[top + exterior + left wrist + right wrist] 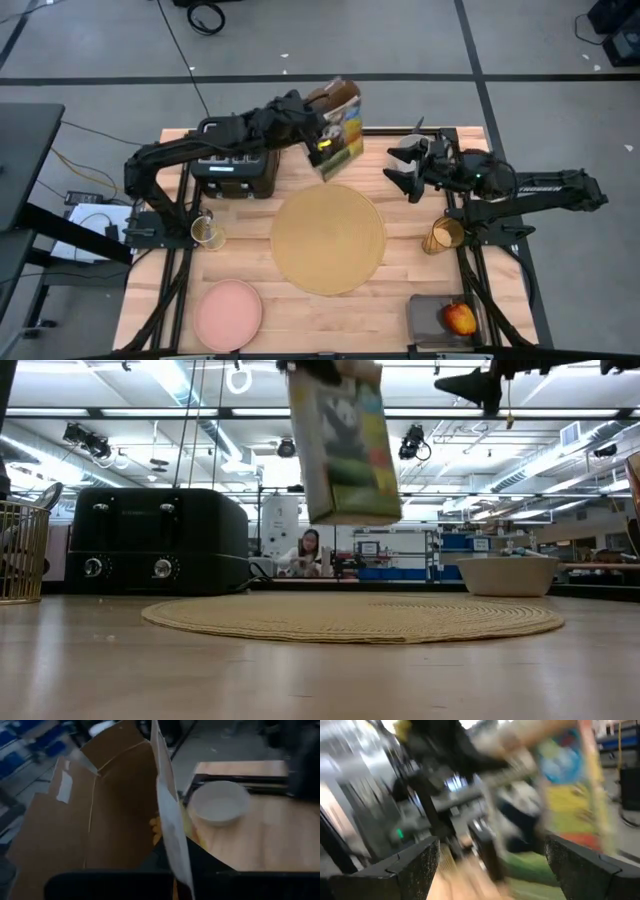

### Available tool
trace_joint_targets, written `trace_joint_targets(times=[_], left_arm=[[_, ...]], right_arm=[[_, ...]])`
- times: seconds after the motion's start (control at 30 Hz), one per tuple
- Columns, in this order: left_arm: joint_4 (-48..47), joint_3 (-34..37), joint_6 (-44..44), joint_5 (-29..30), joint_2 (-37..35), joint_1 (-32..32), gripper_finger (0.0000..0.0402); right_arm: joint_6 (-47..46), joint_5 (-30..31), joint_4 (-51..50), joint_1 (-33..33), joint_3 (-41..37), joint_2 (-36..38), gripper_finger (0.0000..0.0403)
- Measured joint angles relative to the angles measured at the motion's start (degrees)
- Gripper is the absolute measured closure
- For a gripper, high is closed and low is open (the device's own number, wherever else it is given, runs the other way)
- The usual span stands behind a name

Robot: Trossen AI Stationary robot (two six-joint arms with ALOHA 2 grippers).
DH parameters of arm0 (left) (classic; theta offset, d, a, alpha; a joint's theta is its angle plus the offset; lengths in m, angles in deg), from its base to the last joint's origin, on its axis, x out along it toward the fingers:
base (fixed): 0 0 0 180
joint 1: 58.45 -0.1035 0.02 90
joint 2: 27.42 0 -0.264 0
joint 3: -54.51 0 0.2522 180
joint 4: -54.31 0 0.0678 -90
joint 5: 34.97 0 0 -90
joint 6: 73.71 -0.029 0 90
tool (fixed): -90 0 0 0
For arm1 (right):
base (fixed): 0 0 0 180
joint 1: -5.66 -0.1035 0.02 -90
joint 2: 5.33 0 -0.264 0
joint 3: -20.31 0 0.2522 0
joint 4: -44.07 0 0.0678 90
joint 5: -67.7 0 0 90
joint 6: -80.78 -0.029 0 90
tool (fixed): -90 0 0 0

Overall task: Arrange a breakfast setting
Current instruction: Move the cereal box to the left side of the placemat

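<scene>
My left gripper [322, 140] is shut on an opened cereal box [340, 128] and holds it in the air over the far edge of the round tan placemat [328, 240]. The box also shows in the low view [345, 445]. My right gripper [405, 172] is open and empty, above the pale grey bowl [505, 573] at the far right, which rests on the table beside the mat. The pink plate [228, 313] lies at the near left. The amber tumbler [443, 235] stands right of the mat. The red apple [460, 318] lies in the mesh basket. I cannot make out the spoon. My left gripper holds the box by one side wall [169, 827] near its open top, where the brown flaps spread. The wall runs between the fingers, with the brown inside of the box on one side of it. The box is tilted and lifted clear of the mat.
The black toaster [235, 172] stands at the far left under my left arm. A gold wire holder [208, 232] stands left of the mat. The dark grey mesh basket [440, 322] is at the near right corner. A person sits in the room behind the table [308, 552].
</scene>
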Motion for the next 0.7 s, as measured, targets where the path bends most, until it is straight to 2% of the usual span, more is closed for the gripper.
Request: trace_joint_targets(times=[0.1, 0.2, 0.3, 0.43, 0.7], left_arm=[[-10.2, -5.7, 1.8, -0.1, 0.0, 3.3, 0.0397], [-20.2, -10.6, 7.4, 0.0, -0.2, 6.8, 0.0397], [-29.0, -12.5, 14.0, 1.1, -0.4, 10.9, 0.0398], [-38.4, -12.2, 24.8, 6.9, -0.1, 16.8, 0.0398], [-52.4, -9.0, 54.0, 18.4, -0.2, 29.1, 0.0398]], right_arm=[[3.0, -0.5, -11.2, 0.0, 4.6, -0.6, 0.0043], [5.8, -1.0, -19.7, 0.0, 8.8, -1.5, 0.0043], [7.2, -1.0, -26.2, 0.0, 11.7, -2.6, 0.0043], [8.3, -1.2, -27.8, 0.0, 12.1, -3.7, 0.0043], [8.6, -3.9, -27.7, -1.8, 12.1, -7.0, 0.0043]])
